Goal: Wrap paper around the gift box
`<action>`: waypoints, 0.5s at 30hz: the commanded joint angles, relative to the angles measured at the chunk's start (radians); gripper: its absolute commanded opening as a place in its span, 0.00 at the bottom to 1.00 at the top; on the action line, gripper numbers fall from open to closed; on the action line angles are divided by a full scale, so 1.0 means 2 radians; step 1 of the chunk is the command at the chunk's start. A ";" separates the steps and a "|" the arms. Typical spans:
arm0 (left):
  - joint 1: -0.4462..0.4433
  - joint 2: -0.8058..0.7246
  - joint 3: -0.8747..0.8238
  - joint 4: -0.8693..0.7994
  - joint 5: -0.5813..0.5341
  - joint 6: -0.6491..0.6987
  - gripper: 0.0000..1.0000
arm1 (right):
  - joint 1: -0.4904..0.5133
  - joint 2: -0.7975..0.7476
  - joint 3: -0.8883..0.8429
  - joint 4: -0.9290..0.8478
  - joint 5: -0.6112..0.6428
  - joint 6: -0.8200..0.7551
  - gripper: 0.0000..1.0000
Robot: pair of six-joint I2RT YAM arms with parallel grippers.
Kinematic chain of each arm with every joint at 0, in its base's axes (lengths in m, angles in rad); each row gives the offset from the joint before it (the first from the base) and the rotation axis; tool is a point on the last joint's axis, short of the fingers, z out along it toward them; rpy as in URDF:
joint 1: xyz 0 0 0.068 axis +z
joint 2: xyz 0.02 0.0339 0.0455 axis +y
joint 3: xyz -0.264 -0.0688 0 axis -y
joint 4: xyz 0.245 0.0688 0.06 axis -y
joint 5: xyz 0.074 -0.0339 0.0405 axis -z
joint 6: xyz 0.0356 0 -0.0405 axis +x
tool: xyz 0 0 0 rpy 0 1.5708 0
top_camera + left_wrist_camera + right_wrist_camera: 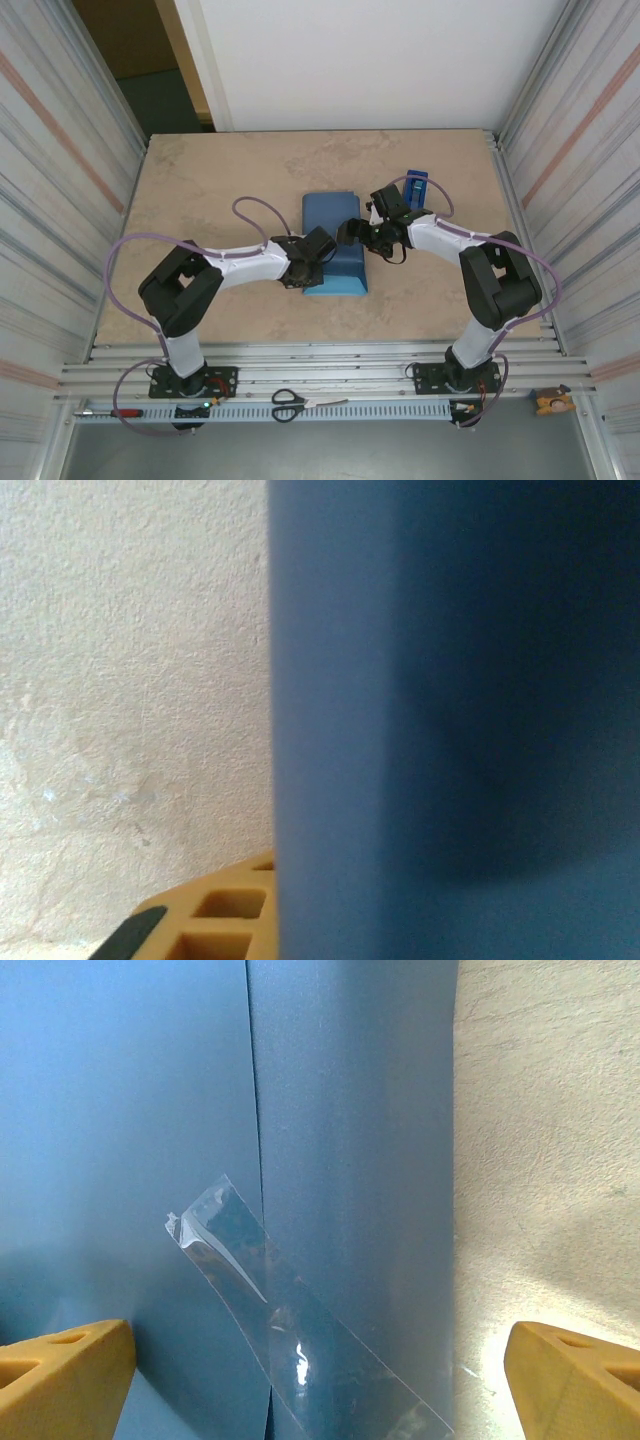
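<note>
Blurred paper (450,730) lay close against the left wrist lens, covering all but one finger (215,915) of the left gripper (320,262), so its hold could not be told. The tape strip (290,1330) ran off the right wrist view's bottom edge.

Paper (330,213) slate blue; table (220,190) mottled beige; tape dispenser (416,184) bright blue.

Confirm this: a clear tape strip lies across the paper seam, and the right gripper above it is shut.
Not quite: the right gripper is open, its fingers far apart in the right wrist view. The clear tape strip does lie across the paper seam.
</note>
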 commanded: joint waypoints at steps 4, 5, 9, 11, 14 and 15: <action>0.012 -0.007 0.000 0.010 -0.003 0.011 0.14 | 0.004 0.024 -0.002 -0.057 0.032 -0.020 0.93; 0.012 -0.008 0.000 0.012 -0.002 0.011 0.11 | 0.004 0.024 -0.002 -0.057 0.032 -0.020 0.93; 0.012 -0.005 0.004 0.013 0.005 0.015 0.02 | 0.005 0.025 -0.001 -0.058 0.032 -0.020 0.93; 0.012 -0.004 0.005 0.012 0.006 0.017 0.00 | 0.006 0.025 -0.001 -0.059 0.032 -0.020 0.93; 0.011 -0.004 0.003 0.013 0.008 0.021 0.00 | 0.006 0.025 -0.001 -0.059 0.033 -0.020 0.93; 0.010 -0.005 0.003 0.012 0.009 0.023 0.00 | 0.006 0.024 -0.001 -0.059 0.034 -0.020 0.93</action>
